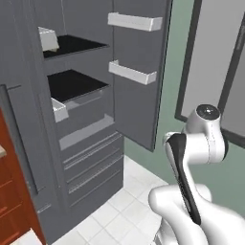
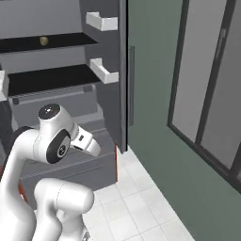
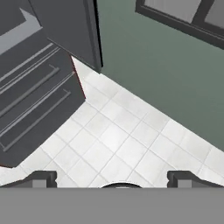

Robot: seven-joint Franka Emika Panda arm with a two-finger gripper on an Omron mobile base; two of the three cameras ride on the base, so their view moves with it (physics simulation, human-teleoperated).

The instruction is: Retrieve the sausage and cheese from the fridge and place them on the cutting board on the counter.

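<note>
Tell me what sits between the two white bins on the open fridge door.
Nothing: between the upper bin and the lower bin, the left base view shows only bare grey panel of the fridge door.

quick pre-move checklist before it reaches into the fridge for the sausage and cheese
1. Fridge door open: ok, the door with its white bins stands swung wide.
2. Gripper open and unloaded: ok, its fingertips stand far apart with nothing between them.
3. Gripper aimed at the shelves: not ok, the hand view looks down at the white tiled floor.
4. Cheese located: probably ok, a small tan lump sits on the upper shelf.
5. Sausage located: cannot tell, no reddish cylinder spotted on the shelves.
6. Cutting board located: cannot tell.
</note>
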